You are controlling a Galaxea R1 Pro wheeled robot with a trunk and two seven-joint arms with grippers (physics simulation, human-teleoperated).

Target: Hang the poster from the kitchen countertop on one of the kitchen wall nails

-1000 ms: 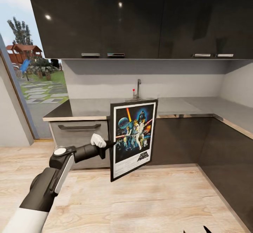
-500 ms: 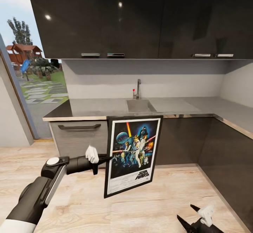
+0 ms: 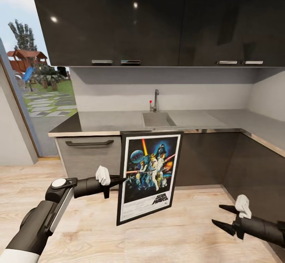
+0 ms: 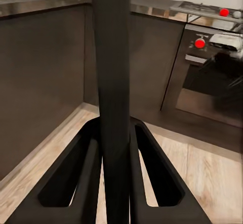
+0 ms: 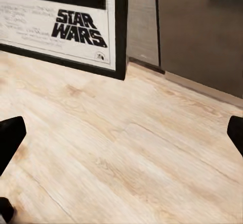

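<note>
Two jaws: left gripper (image 3: 121, 180) still clamps the poster (image 3: 149, 176); right gripper (image 3: 222, 216), seemingly spread, has risen.

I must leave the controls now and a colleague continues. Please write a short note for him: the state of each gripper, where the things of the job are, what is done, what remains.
Left gripper: shut on the poster, fingers clamped on its left frame edge; the left wrist view shows the frame between them.
Right gripper: open, holding nothing, low over the wooden floor.
Poster: off the kitchen countertop, held upright with a slight tilt in front of the cabinets below the sink.
Done: pickup.
Left: find a wall nail, none is visible here, and hang the poster on it.
</note>
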